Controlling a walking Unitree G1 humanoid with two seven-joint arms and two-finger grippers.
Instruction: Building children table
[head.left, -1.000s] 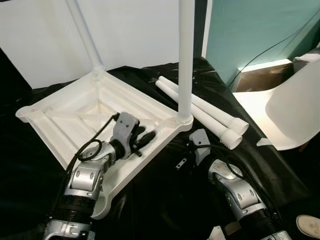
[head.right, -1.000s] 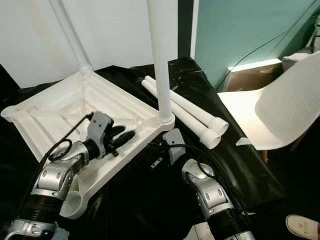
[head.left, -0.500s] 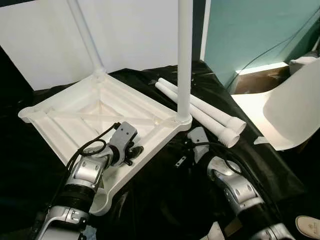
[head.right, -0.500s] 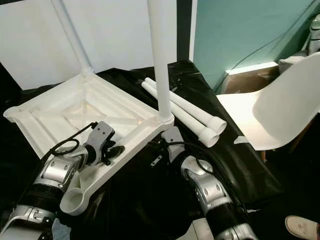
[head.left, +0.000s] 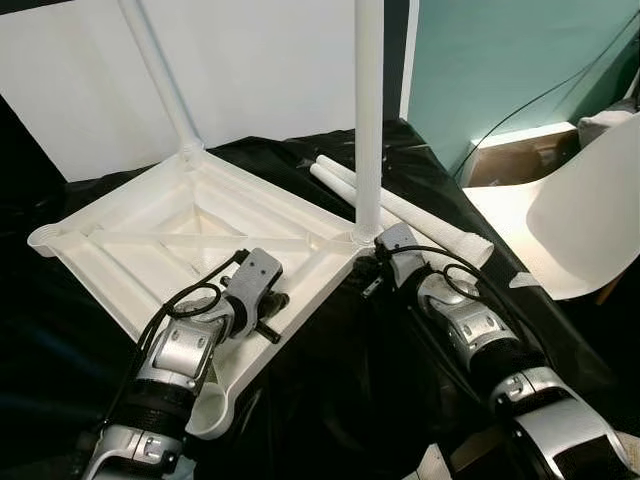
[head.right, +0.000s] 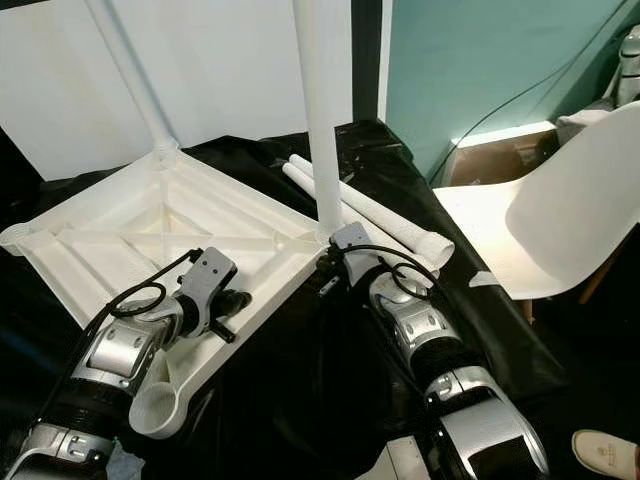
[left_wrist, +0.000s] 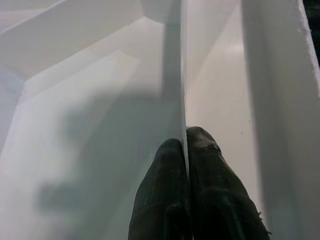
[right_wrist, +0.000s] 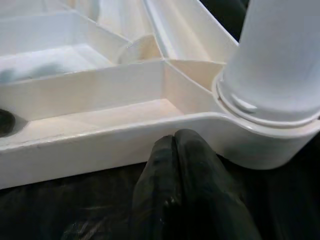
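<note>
The white tabletop (head.left: 150, 250) lies upside down on black cloth. One leg (head.left: 368, 120) stands upright in its right corner socket and another leg (head.left: 160, 75) in the far corner. Two loose legs (head.left: 430, 225) lie on the cloth just right of it. My left gripper (left_wrist: 185, 137) is inside the near edge, its fingers (left_wrist: 167, 165) shut on a thin rib of the tabletop. My right gripper (right_wrist: 174, 140) is shut with its tips pressed against the outer rim, right beside the upright leg's socket (right_wrist: 265, 145).
A white chair (head.left: 590, 220) stands at the right, past the cloth's edge. An open leg socket (head.left: 205, 415) sits at the tabletop's near corner by my left forearm. Behind the tabletop are a white wall and a teal wall (head.left: 500, 60).
My right arm has reached forward to the tabletop's corner under the upright leg. My left gripper's fingers, spread over the rim before, have come down and closed on the rib.
</note>
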